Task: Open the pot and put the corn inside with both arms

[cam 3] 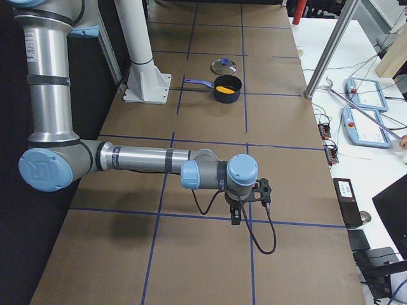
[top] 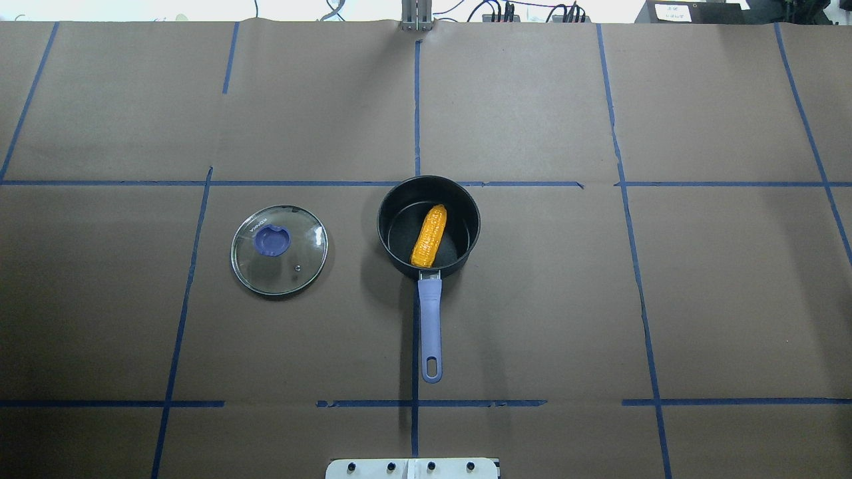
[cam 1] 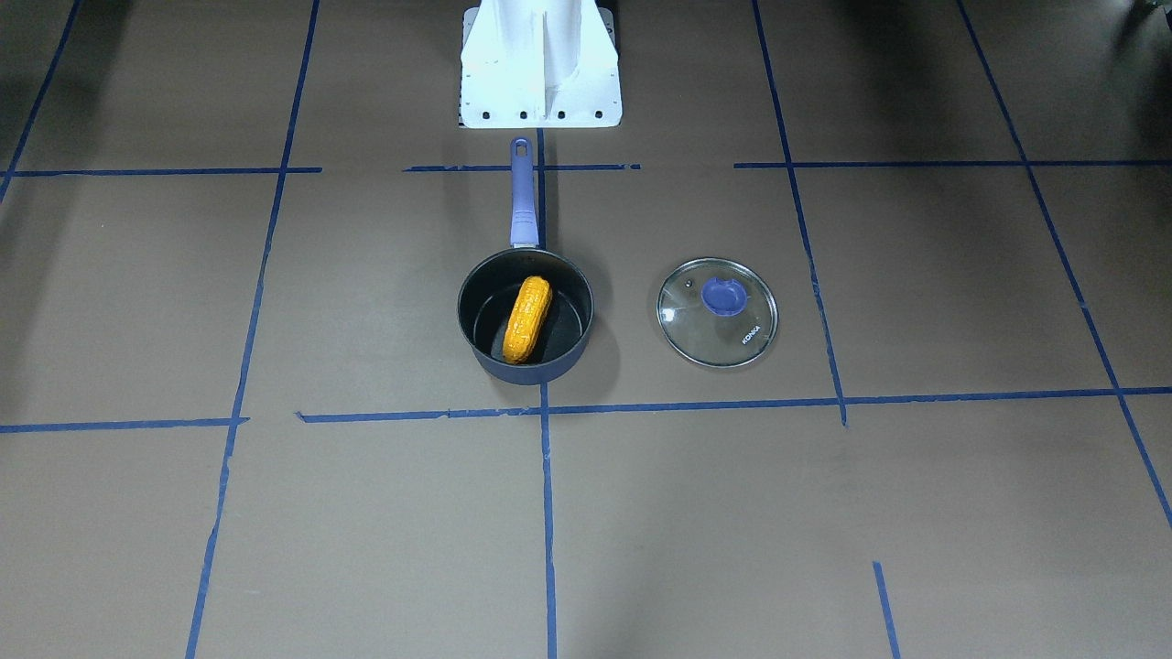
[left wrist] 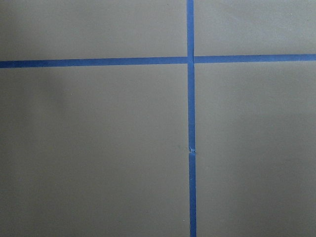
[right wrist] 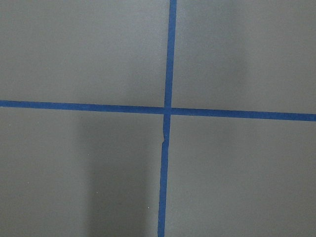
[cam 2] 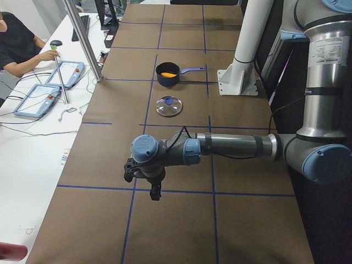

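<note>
The dark navy pot stands open in the middle of the table, its lavender handle pointing at the robot base. The orange-yellow corn lies inside it, flat on the bottom; it also shows in the overhead view. The glass lid with a purple knob lies flat on the table on the robot's left of the pot. My left gripper shows only in the exterior left view, and my right gripper only in the exterior right view. Both hang far from the pot; I cannot tell whether they are open or shut.
The white base stand stands just behind the pot handle. Blue tape lines grid the brown table cover. Beyond the table's far edge are a metal post, control tablets and an operator.
</note>
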Controlling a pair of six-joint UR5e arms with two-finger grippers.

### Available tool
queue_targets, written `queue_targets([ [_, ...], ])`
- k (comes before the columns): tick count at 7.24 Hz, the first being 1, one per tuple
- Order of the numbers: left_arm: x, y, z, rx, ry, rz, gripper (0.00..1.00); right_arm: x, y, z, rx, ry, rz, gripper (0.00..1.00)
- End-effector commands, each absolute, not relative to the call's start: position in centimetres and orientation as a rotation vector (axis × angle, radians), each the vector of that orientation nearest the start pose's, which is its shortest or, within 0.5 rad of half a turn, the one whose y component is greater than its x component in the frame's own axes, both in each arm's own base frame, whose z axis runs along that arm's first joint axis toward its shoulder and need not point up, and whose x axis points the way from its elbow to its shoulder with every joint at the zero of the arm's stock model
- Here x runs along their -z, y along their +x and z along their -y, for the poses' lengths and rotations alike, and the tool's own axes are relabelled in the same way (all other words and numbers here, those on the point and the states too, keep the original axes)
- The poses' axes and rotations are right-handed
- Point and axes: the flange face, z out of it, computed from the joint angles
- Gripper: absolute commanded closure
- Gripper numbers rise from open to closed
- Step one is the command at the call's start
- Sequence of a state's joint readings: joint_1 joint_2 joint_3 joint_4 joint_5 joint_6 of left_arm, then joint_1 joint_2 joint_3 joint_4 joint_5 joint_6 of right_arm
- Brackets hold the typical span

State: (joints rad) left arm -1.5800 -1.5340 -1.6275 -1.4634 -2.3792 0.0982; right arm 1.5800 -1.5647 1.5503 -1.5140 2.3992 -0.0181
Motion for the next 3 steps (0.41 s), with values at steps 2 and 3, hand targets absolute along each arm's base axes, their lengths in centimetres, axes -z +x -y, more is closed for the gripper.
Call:
queue_targets([
  [2,-65.66,-6.56,46.92,-0.049,-0.039,-0.811,0.00,-64.98,6.44,49.81,0.030,0.063,0.829,0.00],
  [3,-65.72,-6.56,46.92,-0.049,-0.039,-0.811,0.00,-64.90,6.44,49.76,0.032,0.065,0.829,0.00],
])
